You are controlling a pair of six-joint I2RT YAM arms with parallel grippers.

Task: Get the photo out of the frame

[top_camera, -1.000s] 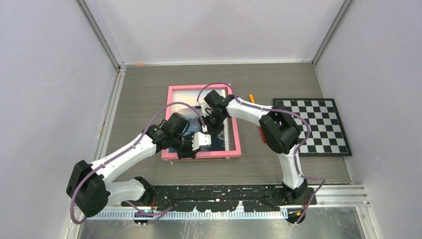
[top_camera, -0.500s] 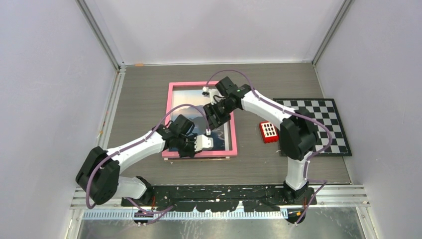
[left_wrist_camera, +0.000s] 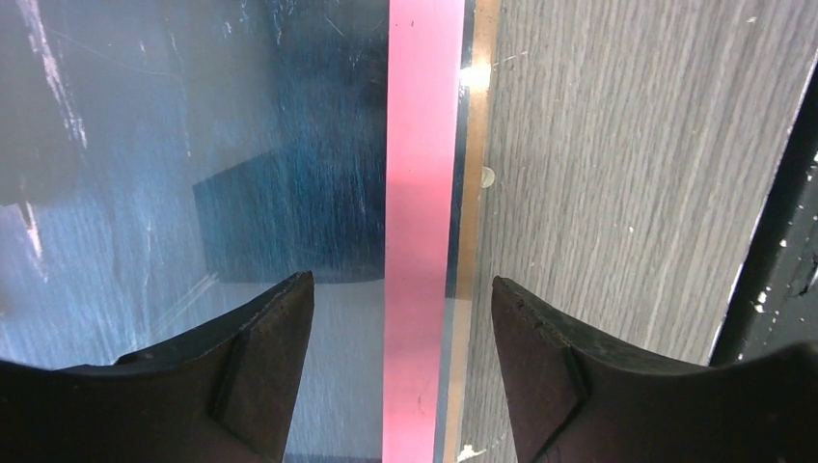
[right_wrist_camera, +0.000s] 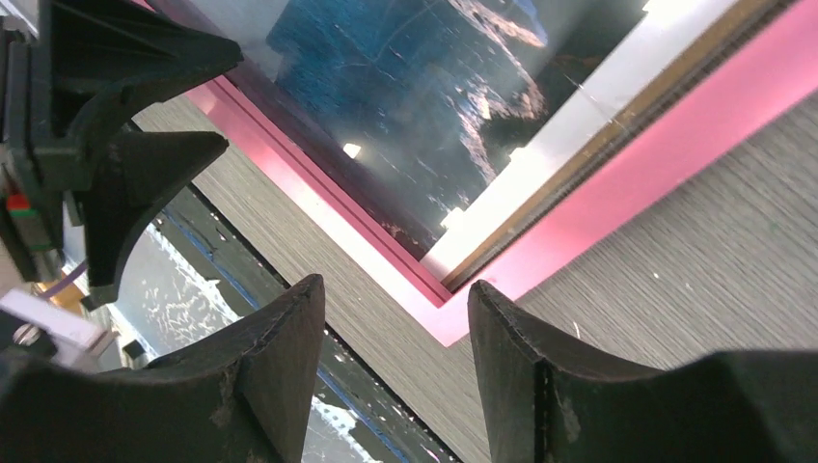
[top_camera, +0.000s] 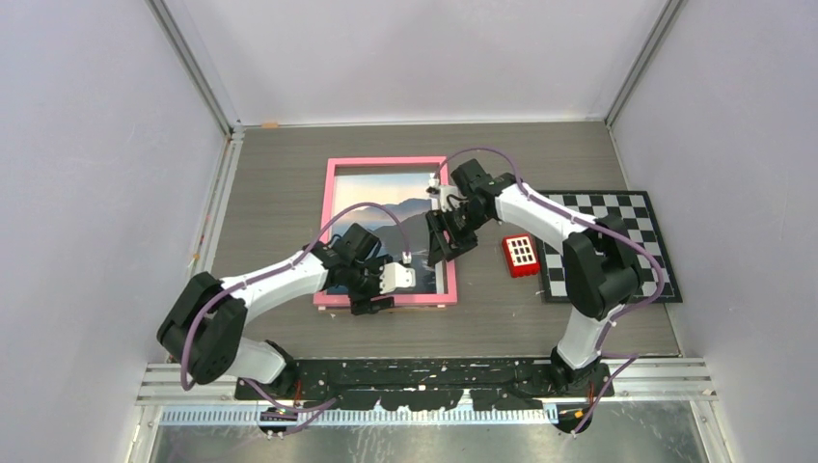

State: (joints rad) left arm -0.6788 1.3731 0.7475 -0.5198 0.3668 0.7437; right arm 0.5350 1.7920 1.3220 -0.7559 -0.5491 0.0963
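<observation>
**Both claws spread over the frame's near and right edges, photo still inside**

The frame lies flat and face up in the middle of the grey tabletop, with its long sides running near to far. The photo sits inside the pink border, showing pale sky at the far end, dark mountains and blue water nearer.

The left claw hangs over the frame's near edge, near the middle of it. In the left wrist view its fingers are spread. The pink border runs up between them, one finger over the glossy blue of the picture and the other over the wood-grain tabletop. A thin brown strip shows along the outer side of the border. The fingers pinch nothing, and I cannot tell whether they touch the surface.

The right claw is over the frame's right edge, a little farther back than the left one. Its fingers are also spread and grip nothing. The near right corner of the frame appears in the gap between them, and the left claw's black fingers show at the left of that view.

To the right of the frame lies a black-and-white checkerboard. A small red block with white squares sits between the frame and the board, just beside the board's left edge.
</observation>
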